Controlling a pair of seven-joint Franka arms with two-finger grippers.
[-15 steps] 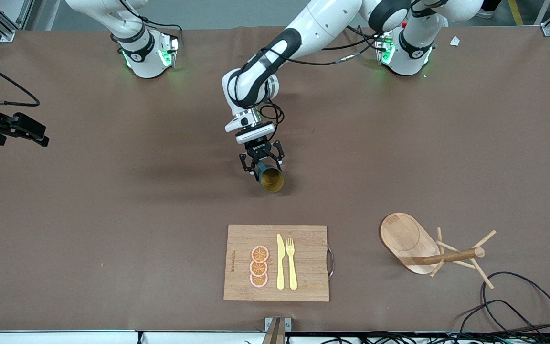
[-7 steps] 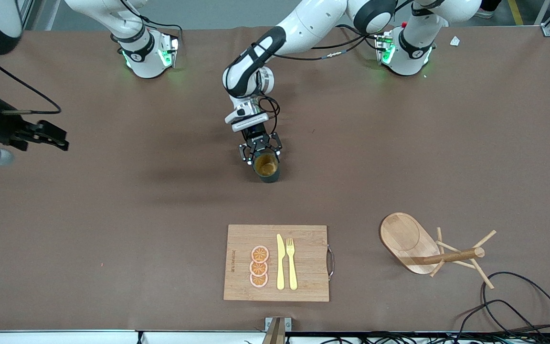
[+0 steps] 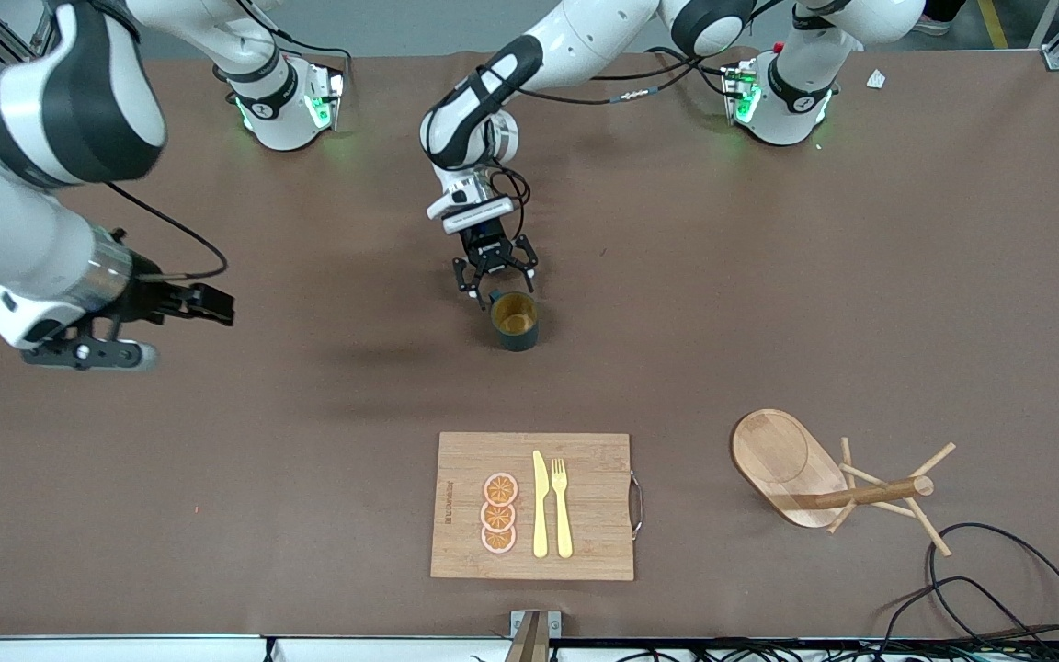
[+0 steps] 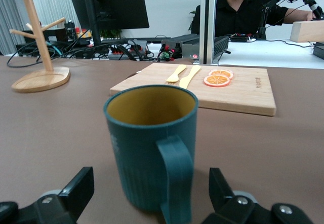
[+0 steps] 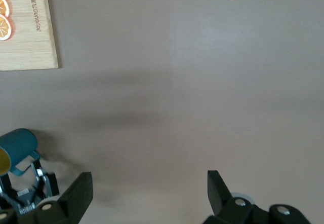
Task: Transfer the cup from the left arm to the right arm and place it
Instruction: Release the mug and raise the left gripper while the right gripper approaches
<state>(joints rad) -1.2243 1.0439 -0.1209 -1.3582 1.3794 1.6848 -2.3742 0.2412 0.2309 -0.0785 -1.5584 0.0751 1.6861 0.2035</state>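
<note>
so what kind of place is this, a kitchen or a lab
Most likely a robotics lab, not a kitchen: two Franka arms are bolted to a paper-covered table, the left wrist view shows a monitor, loose cables and a seated person, and the cutting board holds toy-like food.

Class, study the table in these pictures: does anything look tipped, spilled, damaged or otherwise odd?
Nothing stands out. The cup stands upright on the table, with the open left end effector by its handle. Fork, knife and orange slices lie neatly on the cutting board.
</note>
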